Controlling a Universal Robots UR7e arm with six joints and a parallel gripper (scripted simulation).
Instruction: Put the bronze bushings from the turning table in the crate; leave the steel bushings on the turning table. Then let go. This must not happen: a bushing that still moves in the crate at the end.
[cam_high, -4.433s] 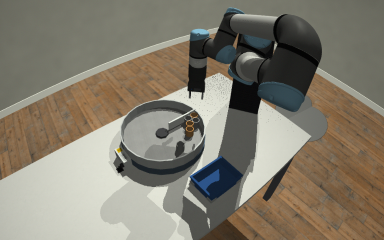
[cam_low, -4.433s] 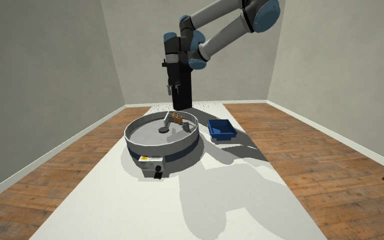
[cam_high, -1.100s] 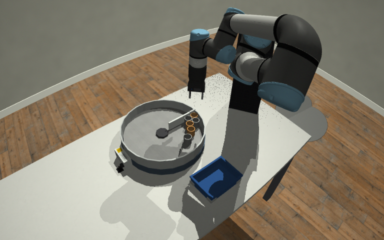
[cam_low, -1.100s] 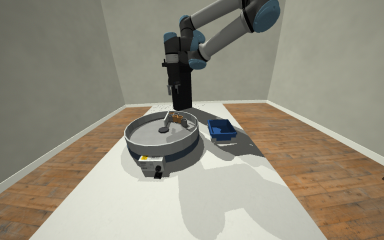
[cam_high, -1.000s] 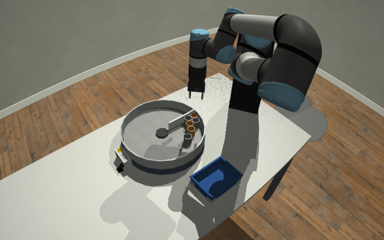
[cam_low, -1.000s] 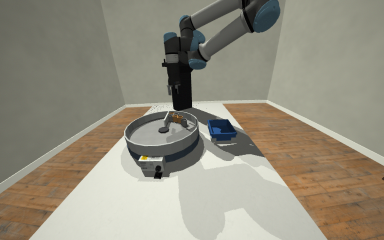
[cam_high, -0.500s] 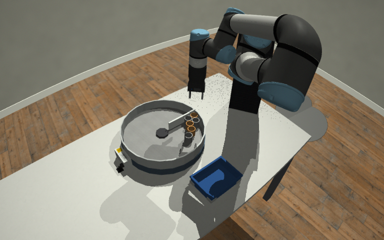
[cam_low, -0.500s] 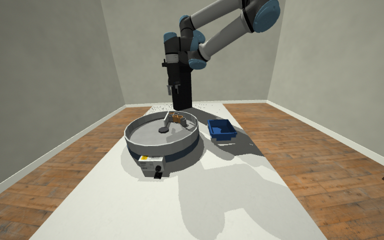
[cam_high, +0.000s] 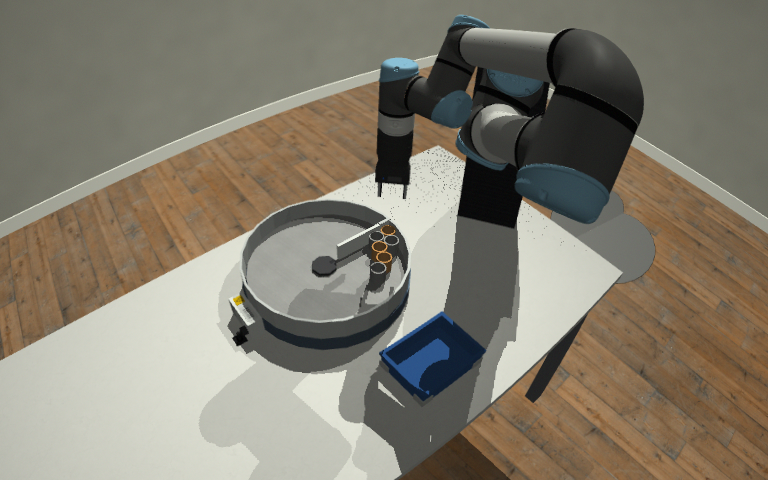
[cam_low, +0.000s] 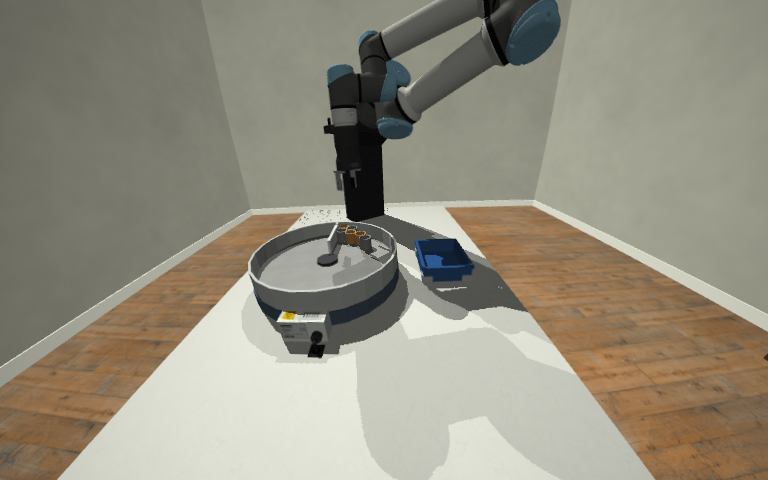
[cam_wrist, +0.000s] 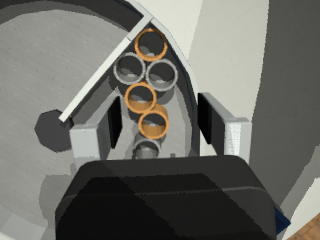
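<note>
The round grey turning table (cam_high: 325, 323) (cam_low: 320, 287) (cam_wrist: 25, 90) looks like matt, faintly streaked metal. Inside it, the orange-brown bronze bushings (cam_high: 384, 258) (cam_low: 360, 234) (cam_wrist: 153, 125) and grey steel bushings (cam_high: 377, 268) (cam_low: 365, 240) (cam_wrist: 161, 75) look metallic — smooth-rimmed. Beside it, the blue rectangular crate (cam_high: 433, 353) (cam_low: 444, 266) looks like smooth plastic. Beyond it, the brown plank floor (cam_high: 141, 209) (cam_low: 198, 266) looks like wood — visibly grained.

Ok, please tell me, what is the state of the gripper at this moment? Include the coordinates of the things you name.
Gripper (cam_high: 391, 196) (cam_low: 346, 189) (cam_wrist: 159, 110): open, holding nothing, above the turning table (cam_high: 283, 271) (cam_low: 294, 266) (cam_wrist: 30, 80).
</note>
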